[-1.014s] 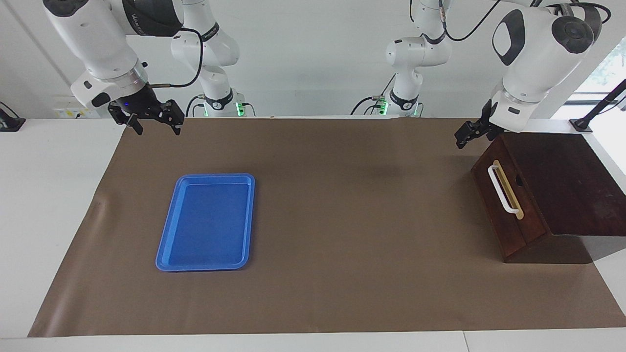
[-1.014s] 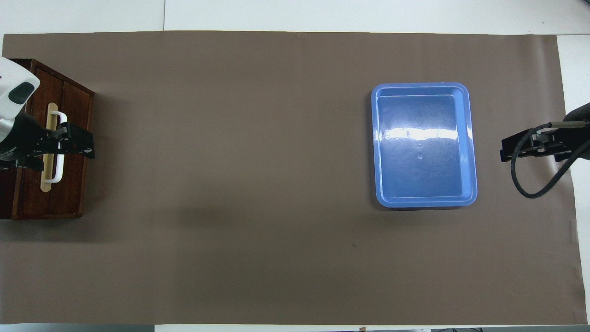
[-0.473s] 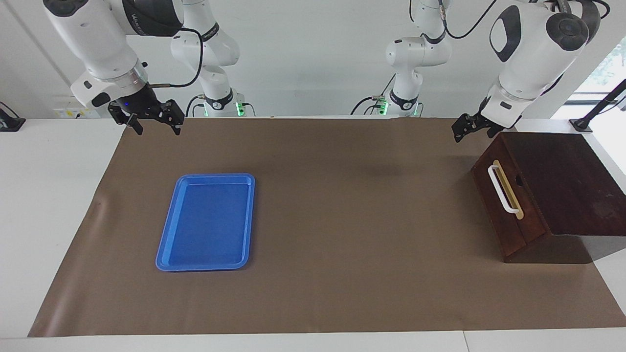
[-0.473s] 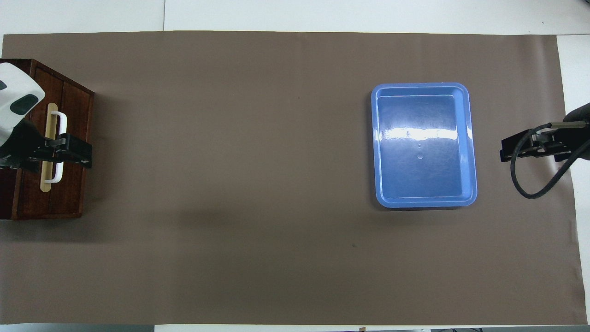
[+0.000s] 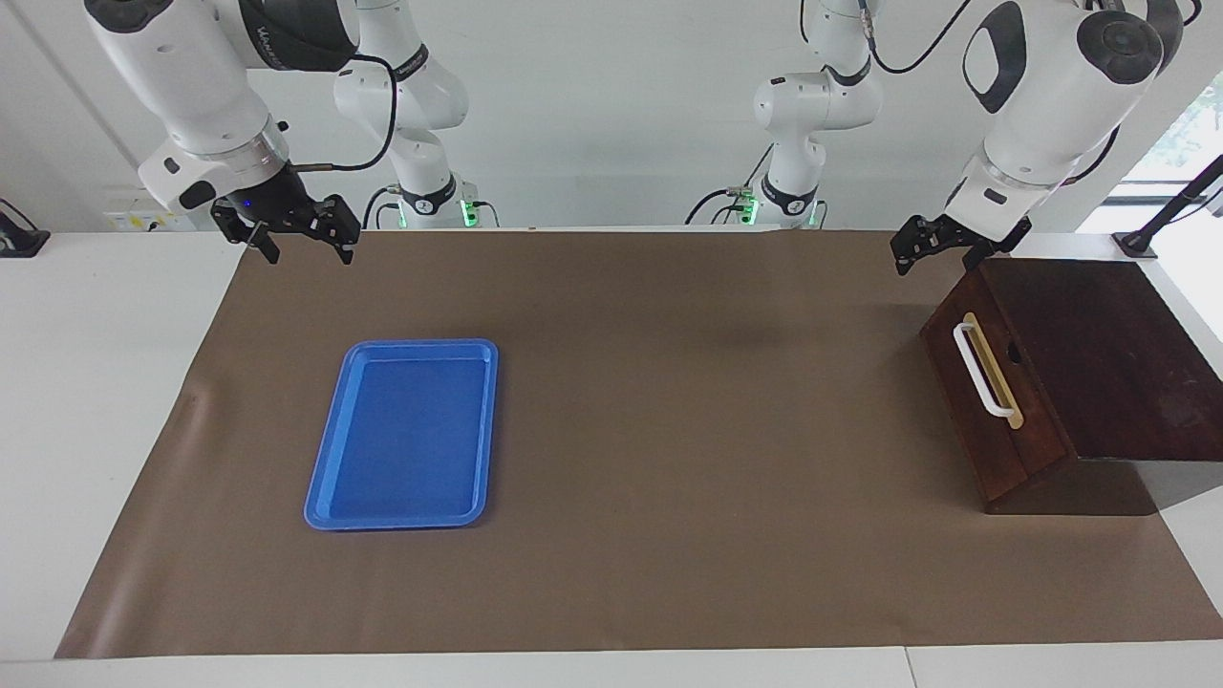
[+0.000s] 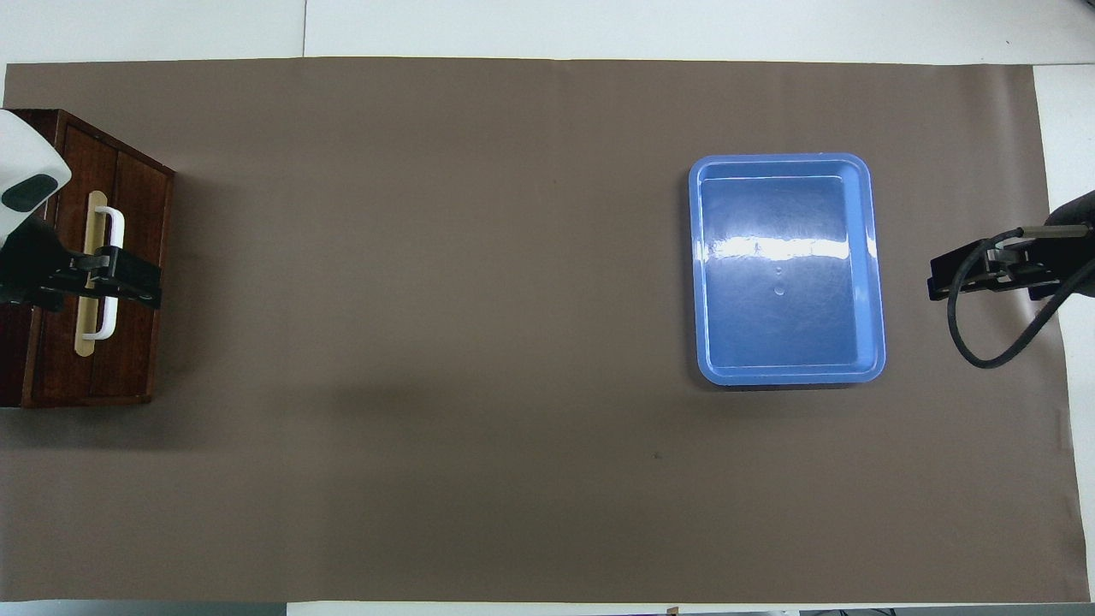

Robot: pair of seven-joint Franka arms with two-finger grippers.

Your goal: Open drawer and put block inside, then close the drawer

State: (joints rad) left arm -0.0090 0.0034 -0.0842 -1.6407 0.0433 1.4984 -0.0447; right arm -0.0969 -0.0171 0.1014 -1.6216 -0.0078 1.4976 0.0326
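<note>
Facing view: the drawer (image 5: 989, 382) sits shut in its dark wooden box (image 5: 1099, 354) at the left arm's end of the table, its white handle (image 5: 982, 371) turned toward the blue tray (image 5: 406, 435). The left gripper (image 5: 932, 250) hangs in the air above the middle of the box's handle side, fingers spread wide and holding nothing. The right gripper (image 5: 301, 234) waits well apart from the box, over the brown mat's (image 5: 669, 430) edge, nearer the robots than the tray, jaws wide and empty.

Overhead view: the left gripper (image 6: 115, 278) covers the middle of the handle (image 6: 111, 274) on the drawer (image 6: 128, 274). The right gripper (image 6: 992, 274) hovers beside the tray (image 6: 787, 269), away from the box (image 6: 26, 359). No block shows in either view.
</note>
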